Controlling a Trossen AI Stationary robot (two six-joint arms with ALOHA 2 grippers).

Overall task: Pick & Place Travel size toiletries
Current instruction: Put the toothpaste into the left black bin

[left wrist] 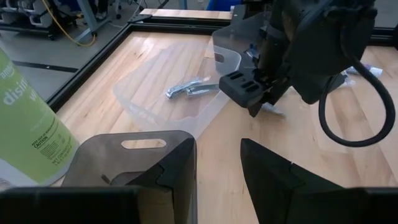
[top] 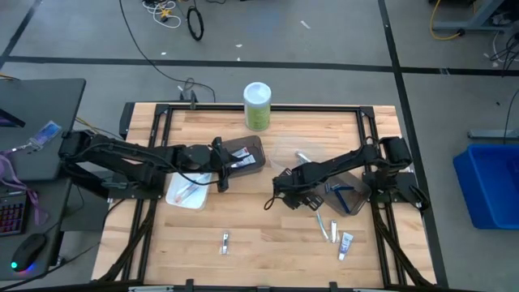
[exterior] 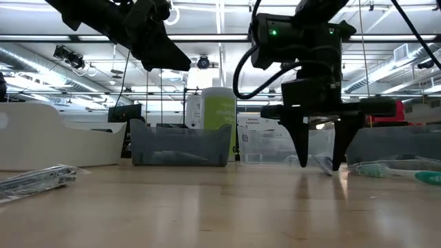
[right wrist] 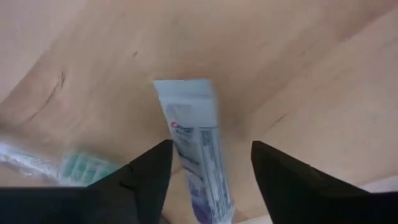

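My right gripper [top: 285,195] points down at the table's middle, open. Its fingers stand on either side of a white tube with blue and red print [right wrist: 193,143] that lies flat on the wood, and do not touch it. A blue-white toothbrush [right wrist: 68,165] lies beside the tube. My left gripper [top: 219,166] is open and empty, raised over the dark tray [left wrist: 137,155]. Silvery packets [left wrist: 189,90] lie in a clear tray. More small items [top: 333,231] and a packet [top: 225,242] lie near the front edge.
A tall green canister with a white lid [top: 258,105] stands at the far edge. A white tray [top: 190,191] holding items lies left of centre. Another dark tray with blue items [top: 345,199] sits under the right arm. A toothbrush [exterior: 393,171] lies on the table.
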